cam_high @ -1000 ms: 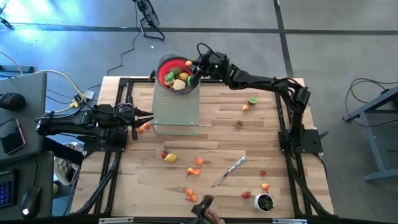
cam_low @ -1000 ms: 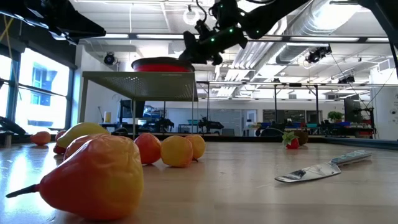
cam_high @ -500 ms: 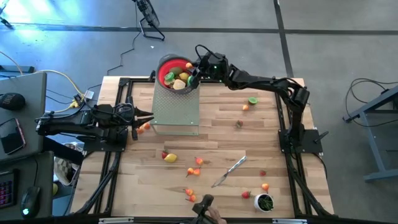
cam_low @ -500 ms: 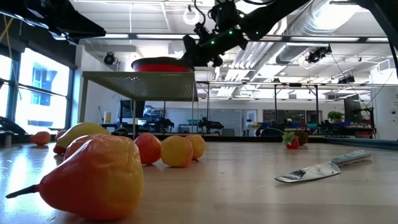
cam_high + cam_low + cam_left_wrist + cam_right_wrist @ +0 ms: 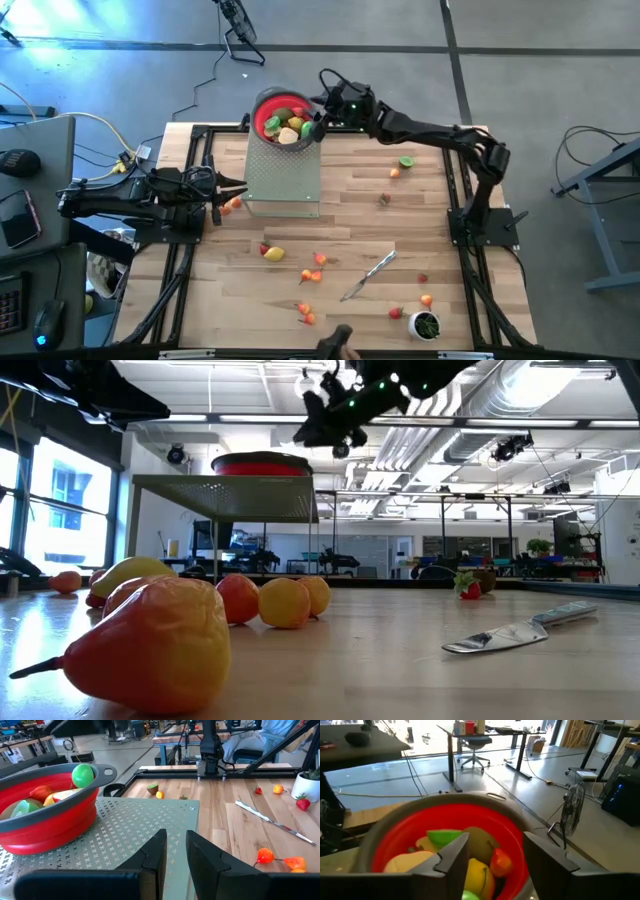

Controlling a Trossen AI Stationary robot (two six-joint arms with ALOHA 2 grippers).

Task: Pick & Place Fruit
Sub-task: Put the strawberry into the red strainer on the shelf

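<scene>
A red bowl (image 5: 266, 104) with a grey rim stands on a perforated metal stand (image 5: 283, 175) at the far middle of the table. Several fruit pieces (image 5: 287, 128) lie in it: green, yellow, tan and red ones (image 5: 479, 851). More fruit pieces lie scattered on the wooden table, such as a yellow-and-red one (image 5: 272, 253) and a lime half (image 5: 406, 160). My right gripper (image 5: 318, 122) hangs open above the bowl's right rim, with nothing between its fingers (image 5: 451, 862). My left gripper (image 5: 238, 188) waits at the stand's left side, its fingers (image 5: 156, 851) a narrow gap apart and empty.
A silver knife (image 5: 367, 275) lies near the table's middle front. A small white cup with green contents (image 5: 427, 325) stands at the near right. In the low view a big red-yellow piece (image 5: 150, 645) lies close to the camera. The stand (image 5: 225, 485) rises on thin legs.
My right gripper has gone up, away from the bowl, and drawn back a little toward the table's right edge. The bowl has stayed in place, and a red-orange piece from my right gripper now lies among its fruit.
</scene>
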